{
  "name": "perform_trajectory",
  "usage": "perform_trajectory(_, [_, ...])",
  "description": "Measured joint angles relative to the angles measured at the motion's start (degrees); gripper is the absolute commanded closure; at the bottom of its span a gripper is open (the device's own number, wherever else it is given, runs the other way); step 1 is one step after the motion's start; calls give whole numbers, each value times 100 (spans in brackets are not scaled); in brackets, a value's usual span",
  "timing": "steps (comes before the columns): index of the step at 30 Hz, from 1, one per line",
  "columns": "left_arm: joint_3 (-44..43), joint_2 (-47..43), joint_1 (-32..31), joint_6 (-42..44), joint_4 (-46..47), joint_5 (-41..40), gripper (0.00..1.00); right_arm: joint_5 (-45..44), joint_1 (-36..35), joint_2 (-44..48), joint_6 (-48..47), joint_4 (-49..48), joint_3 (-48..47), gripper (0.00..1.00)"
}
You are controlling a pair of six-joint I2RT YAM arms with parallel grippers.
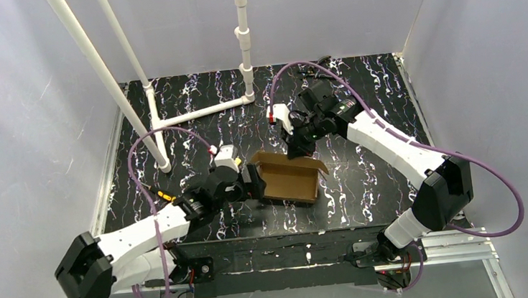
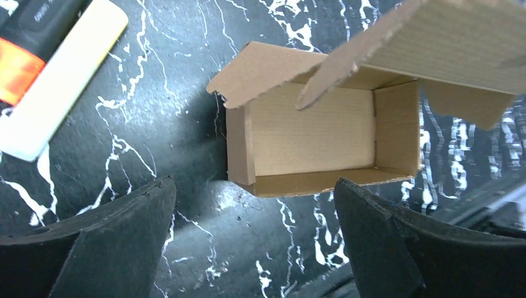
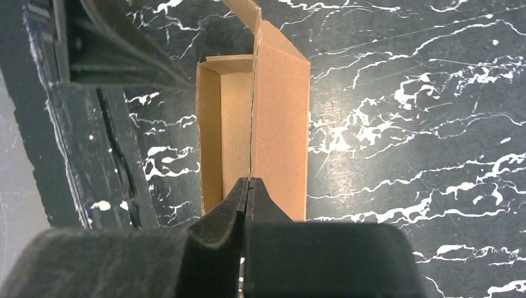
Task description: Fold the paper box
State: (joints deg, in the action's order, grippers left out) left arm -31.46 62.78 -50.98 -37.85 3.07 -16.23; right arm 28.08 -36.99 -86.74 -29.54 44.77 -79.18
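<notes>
The paper box (image 1: 289, 181) is plain brown cardboard and stands open-topped mid-table, walls up, with its lid flap raised at the far side. My right gripper (image 1: 297, 148) is shut on the lid's edge from above; in the right wrist view the jaws (image 3: 249, 181) pinch the thin cardboard, and the lid panel (image 3: 280, 118) runs away from them. My left gripper (image 1: 251, 182) is open and empty at the box's left end. In the left wrist view its fingers (image 2: 124, 236) spread wide, just short of the box (image 2: 316, 136), with the lid overhanging at top right.
An orange-tipped black marker (image 2: 25, 37) and a pale yellow stick (image 2: 62, 81) lie left of the box; only a bit of the stick shows in the top view (image 1: 164, 196). A white pipe frame (image 1: 172, 117) stands at the back left. White walls enclose the black marbled table (image 1: 359, 112).
</notes>
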Motion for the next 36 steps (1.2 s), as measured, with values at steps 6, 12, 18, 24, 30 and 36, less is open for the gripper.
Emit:
perform_trajectory(6, [605, -999, 68, -739, 33, 376, 2, 514, 144, 0, -800, 636, -24, 97])
perform_trajectory(12, [1158, -2120, 101, -1095, 39, 540, 2, 988, 734, -24, -1373, 1213, -48, 97])
perform_trajectory(18, [1497, -3080, 138, -1325, 15, 625, 2, 1147, 988, -116, -1574, 1386, -87, 97])
perform_trajectory(24, [1493, -3008, 164, -1327, 15, 813, 1, 1281, 1005, -127, -1569, 1392, -87, 97])
perform_trajectory(30, [1423, -2916, 164, -1054, -136, 837, 1, 1414, 1025, 9, -1344, 1154, 17, 97])
perform_trajectory(36, [1217, -2527, 164, -487, 33, 787, 1, 1482, 1032, 251, -1025, 835, 181, 96])
